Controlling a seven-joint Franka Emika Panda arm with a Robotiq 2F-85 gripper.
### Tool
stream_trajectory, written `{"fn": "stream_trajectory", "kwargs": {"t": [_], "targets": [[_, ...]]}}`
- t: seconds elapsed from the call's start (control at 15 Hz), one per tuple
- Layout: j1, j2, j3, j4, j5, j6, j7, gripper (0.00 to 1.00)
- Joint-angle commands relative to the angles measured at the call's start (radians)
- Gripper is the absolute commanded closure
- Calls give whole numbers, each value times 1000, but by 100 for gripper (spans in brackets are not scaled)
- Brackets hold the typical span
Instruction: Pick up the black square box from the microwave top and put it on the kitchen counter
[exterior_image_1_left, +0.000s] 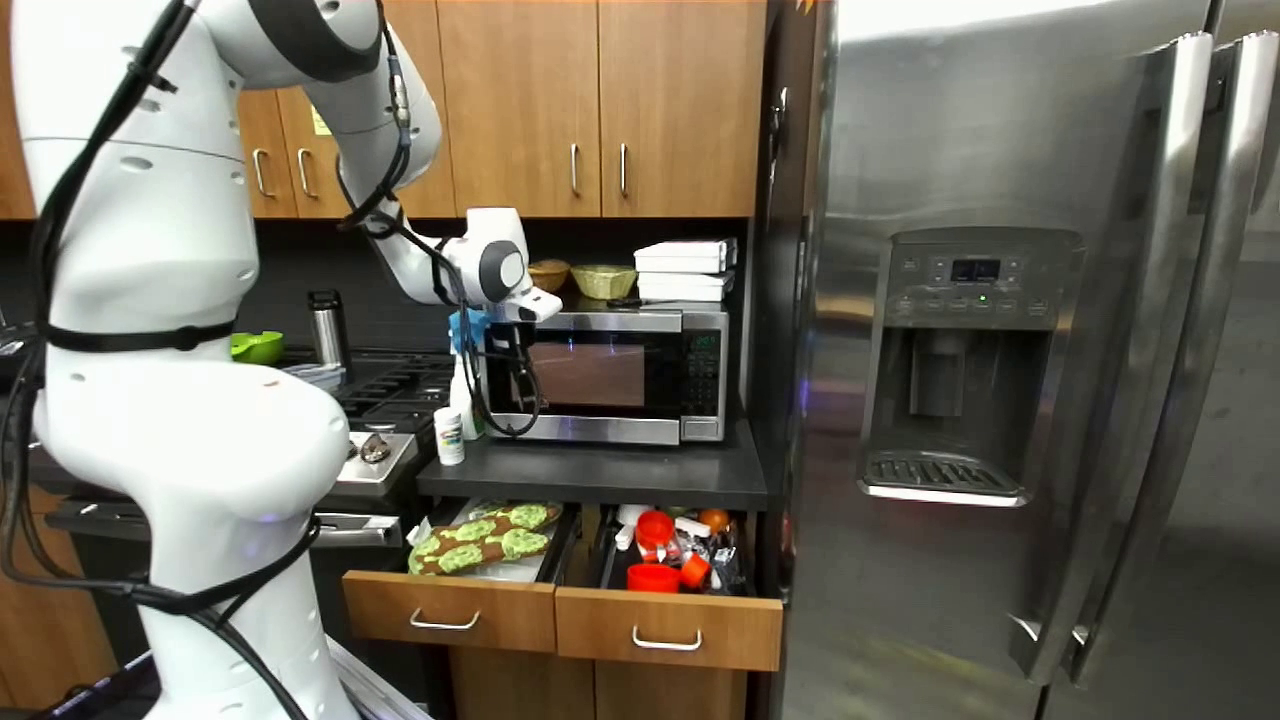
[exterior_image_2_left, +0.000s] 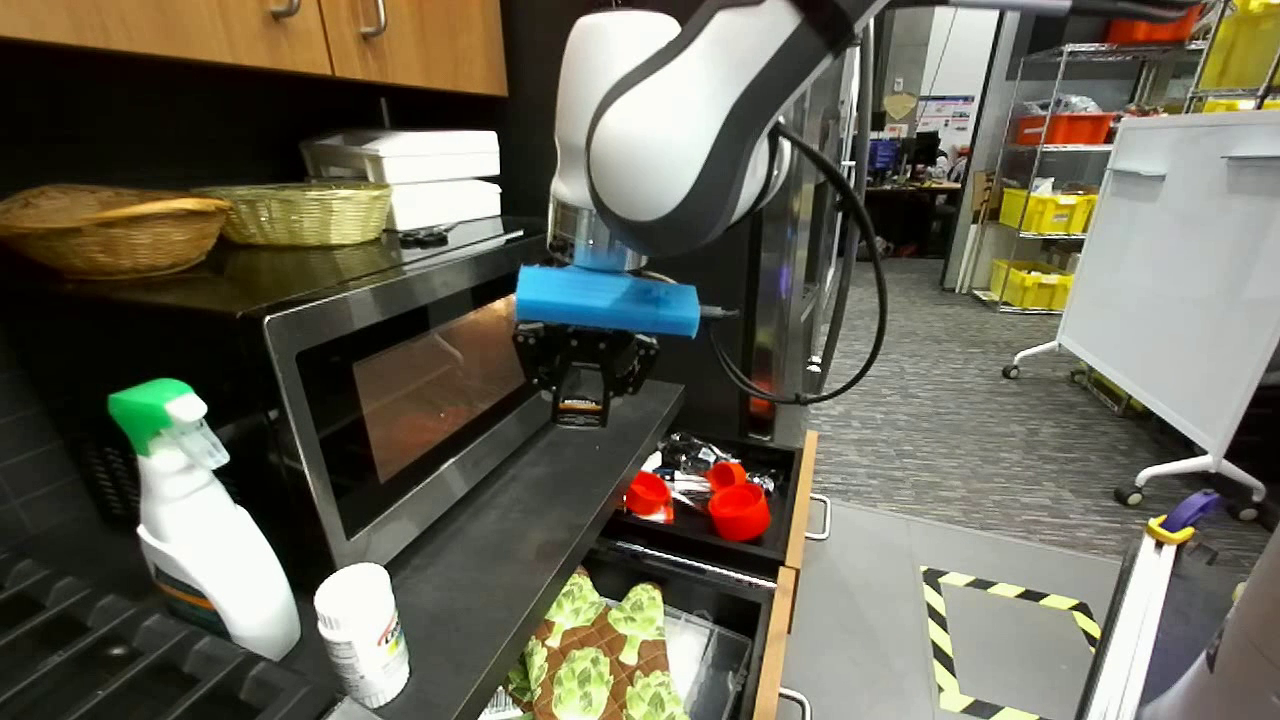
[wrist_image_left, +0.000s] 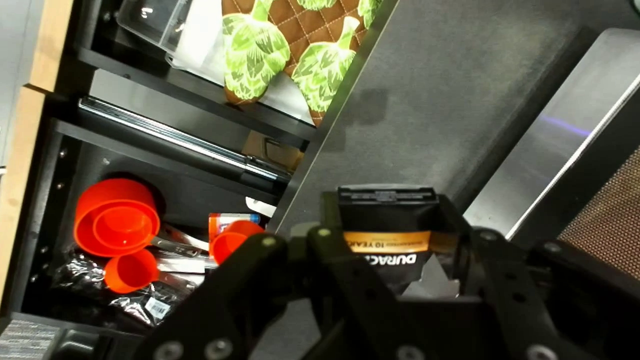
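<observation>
Black square box (wrist_image_left: 391, 239) clamped between parted jaws.

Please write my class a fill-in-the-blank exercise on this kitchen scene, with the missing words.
The gripper holds a mainly ____ box over the kitchen counter.
Two wicker baskets stand on top of the ____.
Below the kitchen counter, ____ drawers stand open.
The spray bottle has a white and ____ head.
Missing words: black; microwave; two; green.
</observation>
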Motion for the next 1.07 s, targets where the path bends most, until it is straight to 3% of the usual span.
{"fn": "stream_trajectory", "kwargs": {"t": [0.0, 0.6, 1.0], "targets": [[0, 92, -9, 94, 21, -23, -89, 78], [17, 289, -62, 291, 6, -94, -230, 78], [30, 351, -92, 311, 10, -45, -295, 78]]}}
